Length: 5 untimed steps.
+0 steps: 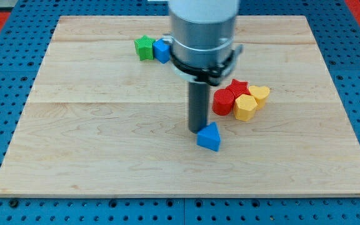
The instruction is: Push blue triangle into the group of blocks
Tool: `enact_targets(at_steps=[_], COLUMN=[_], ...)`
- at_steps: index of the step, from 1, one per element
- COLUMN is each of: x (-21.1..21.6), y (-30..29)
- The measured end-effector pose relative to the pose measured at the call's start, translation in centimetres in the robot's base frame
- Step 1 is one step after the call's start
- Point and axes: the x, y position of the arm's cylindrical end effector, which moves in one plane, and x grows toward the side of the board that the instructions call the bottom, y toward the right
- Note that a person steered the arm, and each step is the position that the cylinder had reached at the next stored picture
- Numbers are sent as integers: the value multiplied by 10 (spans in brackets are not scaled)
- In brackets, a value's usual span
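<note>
The blue triangle (209,137) lies on the wooden board, a little below and left of a group of blocks. The group holds a red round block (223,102), a red star (237,87), a yellow hexagon (245,107) and a yellow heart (259,94), all touching one another. My tip (197,129) stands at the triangle's upper left edge, touching or nearly touching it. The rod rises from there to the grey arm body at the view's top.
A green star (144,47) and a blue block (162,50) sit side by side near the board's top, left of the arm. The wooden board (105,137) lies on a blue perforated table.
</note>
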Motion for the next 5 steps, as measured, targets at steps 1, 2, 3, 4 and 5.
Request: enact_targets(at_steps=[1, 2, 3, 4, 5], x=[31, 64, 61, 41, 37], y=[-58, -51, -1, 8, 34])
